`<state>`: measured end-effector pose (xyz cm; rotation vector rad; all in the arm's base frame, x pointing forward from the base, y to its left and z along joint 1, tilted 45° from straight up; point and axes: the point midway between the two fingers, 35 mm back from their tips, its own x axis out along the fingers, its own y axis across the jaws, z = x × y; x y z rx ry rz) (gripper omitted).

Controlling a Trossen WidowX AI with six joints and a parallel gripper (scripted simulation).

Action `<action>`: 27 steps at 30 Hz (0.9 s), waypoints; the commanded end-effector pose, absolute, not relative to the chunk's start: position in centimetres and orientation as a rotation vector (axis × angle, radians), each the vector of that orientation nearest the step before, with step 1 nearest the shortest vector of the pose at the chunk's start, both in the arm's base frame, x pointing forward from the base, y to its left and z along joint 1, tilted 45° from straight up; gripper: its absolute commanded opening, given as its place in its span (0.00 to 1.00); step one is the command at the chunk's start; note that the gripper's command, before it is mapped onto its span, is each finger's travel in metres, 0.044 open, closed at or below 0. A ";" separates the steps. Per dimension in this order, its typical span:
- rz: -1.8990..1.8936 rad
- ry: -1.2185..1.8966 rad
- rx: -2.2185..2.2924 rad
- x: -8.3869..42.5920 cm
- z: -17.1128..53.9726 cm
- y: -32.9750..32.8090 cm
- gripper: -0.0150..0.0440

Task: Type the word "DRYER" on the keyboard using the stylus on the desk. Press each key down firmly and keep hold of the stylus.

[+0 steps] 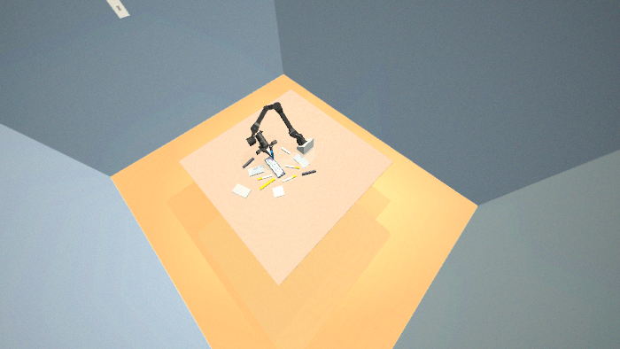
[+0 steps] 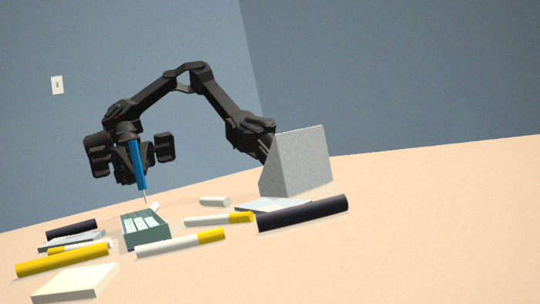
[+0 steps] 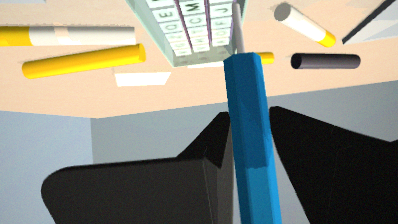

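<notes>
My gripper (image 2: 133, 170) (image 3: 248, 118) (image 1: 266, 148) is shut on the blue stylus (image 2: 137, 165) (image 3: 247, 125), which points down with its thin grey tip (image 2: 144, 197) (image 3: 238, 30). The tip hangs a little above the far end of the keyboard (image 2: 144, 228) (image 3: 195, 30) (image 1: 275, 167), a small green-sided block with pale lettered keys. In the wrist view the tip lies over the right-hand key columns near the J key. I cannot tell from these views whether the tip touches a key.
Around the keyboard lie white-and-yellow markers (image 2: 179, 242) (image 2: 217, 219), a yellow cylinder (image 2: 62, 259), dark cylinders (image 2: 302, 212) (image 2: 71, 228), a white stub (image 2: 215, 201), flat pads (image 2: 75, 281) (image 2: 270, 204) and a grey wedge block (image 2: 297, 162) at the arm's base.
</notes>
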<state>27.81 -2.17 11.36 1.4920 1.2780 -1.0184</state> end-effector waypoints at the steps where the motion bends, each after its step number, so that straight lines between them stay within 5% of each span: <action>1: -1.011 1.273 1.500 28.0 11.9 -1.9 0.39; 21: -1.015 1.274 1.494 27.9 11.8 -1.9 0.40; 27: -1.014 1.273 1.494 28.3 11.5 -1.7 0.25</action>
